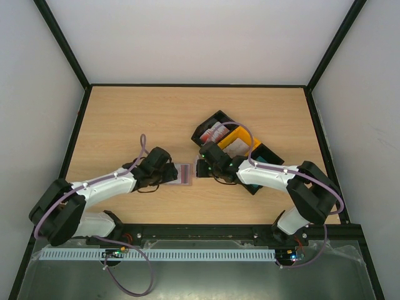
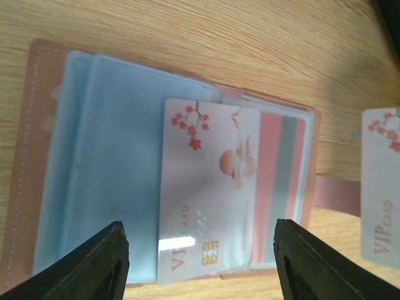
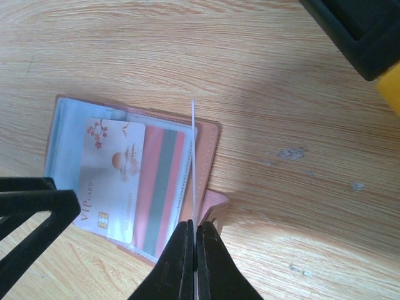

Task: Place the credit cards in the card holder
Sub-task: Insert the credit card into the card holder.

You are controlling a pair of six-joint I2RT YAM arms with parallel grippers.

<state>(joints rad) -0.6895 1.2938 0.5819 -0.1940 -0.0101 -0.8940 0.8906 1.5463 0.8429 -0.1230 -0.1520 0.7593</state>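
Wide apart stand the fingers of the left gripper (image 2: pixel 200 228), one on each side of the view and closed on nothing. They hang just above the near edge of the open card holder (image 2: pixel 112 156). The right gripper (image 3: pixel 195 228) is pinched tight on a second card (image 3: pixel 194 162), held on edge so that its wrist camera shows only a thin pale line. This card stands just to the right of the holder, and the pictures do not show whether it touches.

On the holder a white card (image 2: pixel 209 187) with red blossoms, a gold chip and the letters VIP lies face up. It overlaps the pale blue pockets on the left and a clear pocket with pink and grey stripes on the right. Whether any edge of it is tucked in cannot be told.

The holder lies flat on the wooden table (image 1: pixel 125 125), between the two grippers and near the middle. Further back and to the right sit black and yellow trays (image 1: pixel 212 119) holding more cards (image 1: pixel 217 132).
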